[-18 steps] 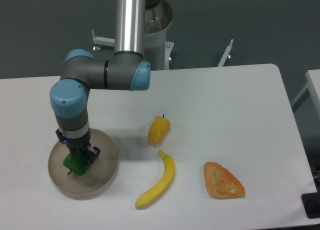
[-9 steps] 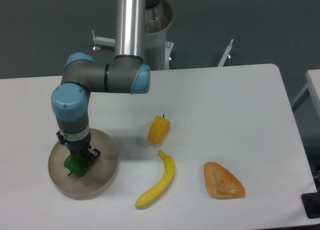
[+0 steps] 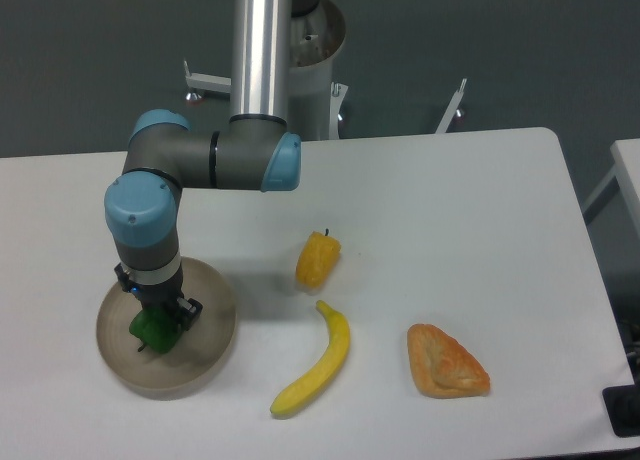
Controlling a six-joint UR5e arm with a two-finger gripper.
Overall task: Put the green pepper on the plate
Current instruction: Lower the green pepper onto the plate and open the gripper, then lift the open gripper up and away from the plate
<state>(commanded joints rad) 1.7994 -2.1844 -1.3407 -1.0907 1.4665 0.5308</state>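
Observation:
The green pepper is small, glossy and dark green. It sits over the middle of the round beige-grey plate at the table's front left. My gripper points straight down over the plate, and its fingers are closed around the pepper. I cannot tell whether the pepper rests on the plate or hangs just above it. The arm's wrist hides the pepper's top.
A yellow-orange pepper lies near the table's middle. A banana lies in front of it. A pastry lies at the front right. The robot base column stands at the back.
The arm's elbow and wrist have shifted slightly right and down. The gripper and green pepper stay over the plate, almost unmoved.

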